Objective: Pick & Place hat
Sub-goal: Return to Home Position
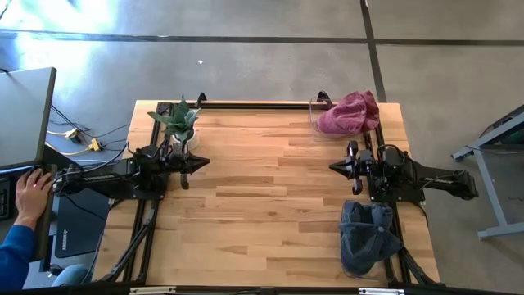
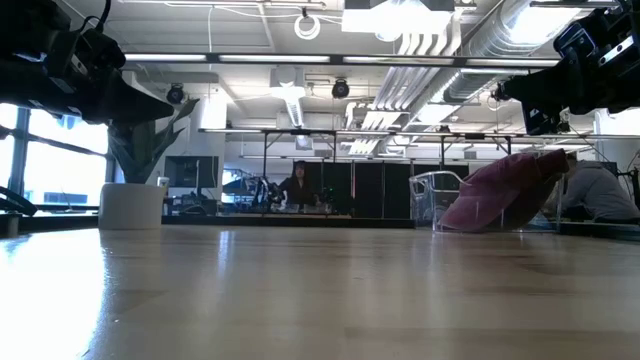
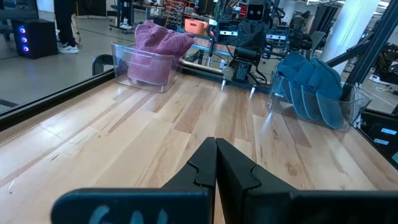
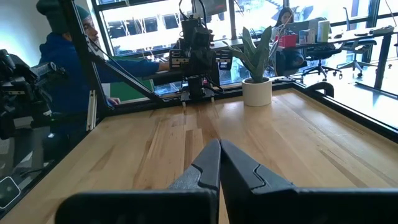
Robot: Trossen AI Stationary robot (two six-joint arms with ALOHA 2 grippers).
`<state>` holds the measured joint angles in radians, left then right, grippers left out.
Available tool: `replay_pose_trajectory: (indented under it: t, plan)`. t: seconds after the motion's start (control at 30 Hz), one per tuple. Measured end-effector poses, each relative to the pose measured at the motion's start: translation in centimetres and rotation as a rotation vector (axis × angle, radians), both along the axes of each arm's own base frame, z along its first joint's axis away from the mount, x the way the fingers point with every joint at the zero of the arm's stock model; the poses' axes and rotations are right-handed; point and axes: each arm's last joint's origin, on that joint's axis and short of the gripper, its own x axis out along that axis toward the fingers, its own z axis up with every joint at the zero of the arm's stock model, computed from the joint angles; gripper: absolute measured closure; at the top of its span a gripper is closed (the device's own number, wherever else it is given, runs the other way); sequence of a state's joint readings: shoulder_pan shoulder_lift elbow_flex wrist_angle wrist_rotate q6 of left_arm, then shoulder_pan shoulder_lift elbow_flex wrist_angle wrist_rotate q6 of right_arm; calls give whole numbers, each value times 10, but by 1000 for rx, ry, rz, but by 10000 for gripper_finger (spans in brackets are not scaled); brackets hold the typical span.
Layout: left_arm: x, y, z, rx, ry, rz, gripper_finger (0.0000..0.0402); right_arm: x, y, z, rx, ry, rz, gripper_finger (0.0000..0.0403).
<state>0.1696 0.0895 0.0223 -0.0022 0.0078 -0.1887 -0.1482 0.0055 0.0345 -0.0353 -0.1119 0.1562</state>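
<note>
On the right side of the table (image 1: 262,205), the right gripper (image 1: 334,167) points toward 9 o'clock, pressed closed on nothing, and the left gripper (image 1: 204,161), likewise closed and empty, faces it from the left, pointing to 3 o'clock. From above, the blue caps (image 1: 367,236) sit bunched in their transparent bin (image 3: 357,102) at about 5 o'clock from the right gripper, close beside that arm, long axis running 12 to 6 along the right edge. Open wood between the grippers gives room to settle home, I judge; only the plant (image 1: 176,121) stands near the left arm.
</note>
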Motion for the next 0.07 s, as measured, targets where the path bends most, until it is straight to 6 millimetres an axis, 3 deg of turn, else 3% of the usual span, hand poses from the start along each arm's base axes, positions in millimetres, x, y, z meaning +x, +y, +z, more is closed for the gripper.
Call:
replay_pose_trajectory:
  t: [0.07]
  plan:
    - [0, 0, 0, 0, 0, 0, 401, 0, 0, 0, 0, 0, 0, 402]
